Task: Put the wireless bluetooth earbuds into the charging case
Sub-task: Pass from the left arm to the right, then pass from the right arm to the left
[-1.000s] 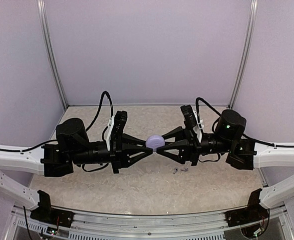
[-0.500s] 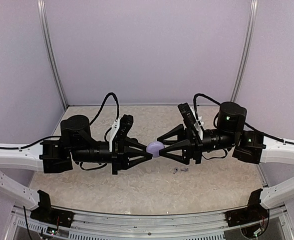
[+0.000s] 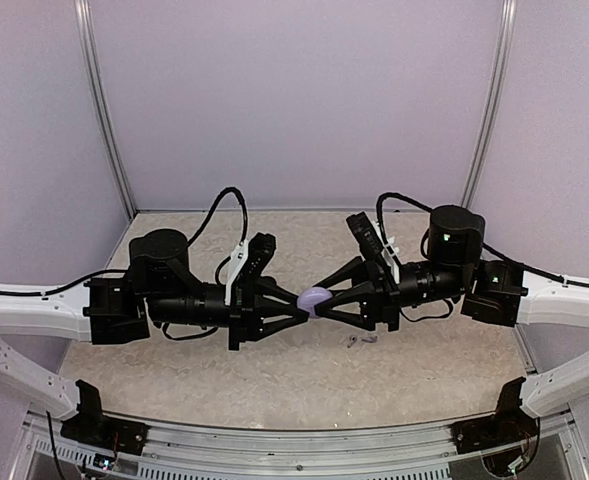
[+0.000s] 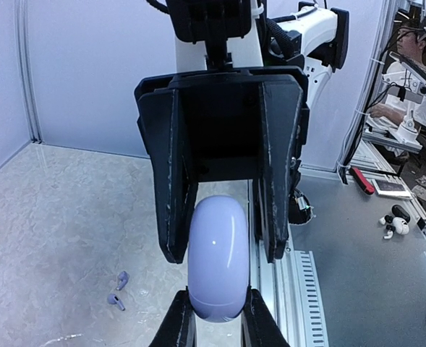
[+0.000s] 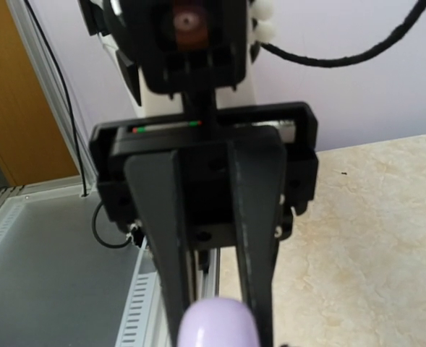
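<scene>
Currently the left gripper (image 3: 301,302) is clamping the closed charging case (image 4: 218,253) in midair. The right gripper (image 3: 328,296) is straddling the case's opposite end, though whether it is gripping cannot be told. The wireless bluetooth earbuds (image 4: 115,301) are lying on the table (image 3: 224,380) beneath the case.

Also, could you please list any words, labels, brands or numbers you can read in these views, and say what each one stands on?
No text can be read in any view.
The charging case and the earbuds show no print.
The black fingers show only pale scuffs, no lettering.
Anything written on the items on the side bench is too small to read.
</scene>
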Robot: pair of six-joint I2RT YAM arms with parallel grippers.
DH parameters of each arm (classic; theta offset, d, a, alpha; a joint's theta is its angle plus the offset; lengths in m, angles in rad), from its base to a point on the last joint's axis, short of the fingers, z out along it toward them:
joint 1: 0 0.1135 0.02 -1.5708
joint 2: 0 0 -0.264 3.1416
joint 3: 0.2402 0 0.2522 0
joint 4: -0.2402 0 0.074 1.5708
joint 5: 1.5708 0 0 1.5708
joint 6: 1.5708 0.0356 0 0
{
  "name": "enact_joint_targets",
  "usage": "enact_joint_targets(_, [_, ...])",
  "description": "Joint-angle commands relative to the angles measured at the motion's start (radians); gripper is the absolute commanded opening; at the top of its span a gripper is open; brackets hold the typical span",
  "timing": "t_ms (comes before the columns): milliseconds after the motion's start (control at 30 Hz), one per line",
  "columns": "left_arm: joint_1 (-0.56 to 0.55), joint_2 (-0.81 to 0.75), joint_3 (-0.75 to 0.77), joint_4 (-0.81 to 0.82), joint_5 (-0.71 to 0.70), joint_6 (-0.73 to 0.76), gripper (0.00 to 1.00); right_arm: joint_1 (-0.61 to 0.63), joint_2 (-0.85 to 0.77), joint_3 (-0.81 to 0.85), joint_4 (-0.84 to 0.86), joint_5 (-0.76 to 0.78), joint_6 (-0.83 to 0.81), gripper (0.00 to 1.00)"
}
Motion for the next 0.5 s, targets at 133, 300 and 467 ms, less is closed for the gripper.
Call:
enact_joint_targets(133, [0.005, 0.011, 0.040, -0.020, 0.008, 0.031, 0.07, -0.007, 0.002, 0.021, -0.003, 0.001, 0.006, 0.28])
enact_joint_targets(300, [0.006, -0.004, 0.021, 0.006, -0.011, 0.030, 0.33, -0.007, -0.003, 0.011, 0.019, 0.010, 0.020, 0.19])
enact_joint_targets(467, [0.014, -0.055, -0.046, 0.086, -0.032, 0.003, 0.51, -0.008, -0.019, -0.006, 0.062, 0.039, 0.054, 0.18])
